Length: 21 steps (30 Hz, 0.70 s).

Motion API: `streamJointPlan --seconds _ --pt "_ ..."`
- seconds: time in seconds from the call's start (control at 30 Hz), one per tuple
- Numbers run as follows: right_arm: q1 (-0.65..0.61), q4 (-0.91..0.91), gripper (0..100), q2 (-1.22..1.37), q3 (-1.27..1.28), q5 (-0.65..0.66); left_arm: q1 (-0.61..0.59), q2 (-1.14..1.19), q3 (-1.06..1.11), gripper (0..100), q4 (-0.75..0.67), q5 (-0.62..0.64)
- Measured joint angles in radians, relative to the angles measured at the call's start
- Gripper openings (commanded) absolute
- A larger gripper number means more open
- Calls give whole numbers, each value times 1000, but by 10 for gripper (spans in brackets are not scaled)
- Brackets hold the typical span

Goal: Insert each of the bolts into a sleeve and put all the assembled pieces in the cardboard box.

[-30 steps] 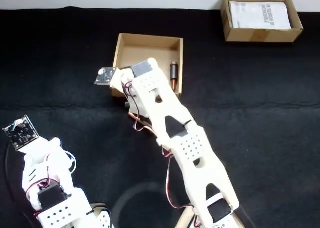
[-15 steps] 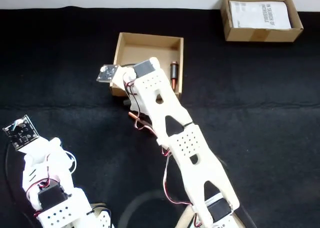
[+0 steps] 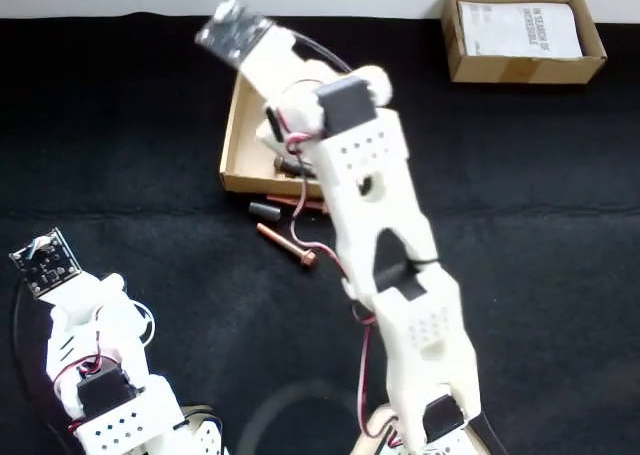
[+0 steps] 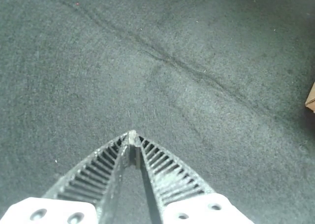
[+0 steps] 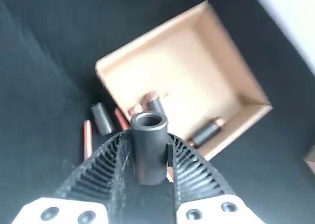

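Gripped between the right fingers (image 5: 114,160): a dark sleeve (image 5: 148,152), open end toward the wrist camera, cardboard box (image 5: 187,61) beyond. Pressed together, empty, over the tabletop (image 4: 206,51): the left fingers (image 4: 110,162).

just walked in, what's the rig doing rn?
The right gripper is shut on a dark sleeve, held up near the cardboard box. Three assembled pieces already lie in the box. Just outside it, a loose sleeve and two bolts lie on the black cloth, not yet joined. The left gripper is shut on nothing, low over bare cloth.
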Motion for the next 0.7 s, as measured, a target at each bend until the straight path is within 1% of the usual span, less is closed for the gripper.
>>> streamJointPlan --seconds 0.1,0.27,0.33,0.43,0.57,0.7 --pt "0 0 8 -135 -6 -110 6 0 0 10 8 0" --pt "0 0 8 -368 -6 -304 41 0 0 11 72 0" --pt "0 0 8 -466 -8 -354 46 0 0 11 83 -8" --pt "20 2 8 -615 14 -393 49 0 0 11 94 -77" --pt "117 2 8 -858 198 -416 78 0 -78 11 161 -124" --pt "230 2 8 -1145 516 -416 204 0 -270 11 281 -187"
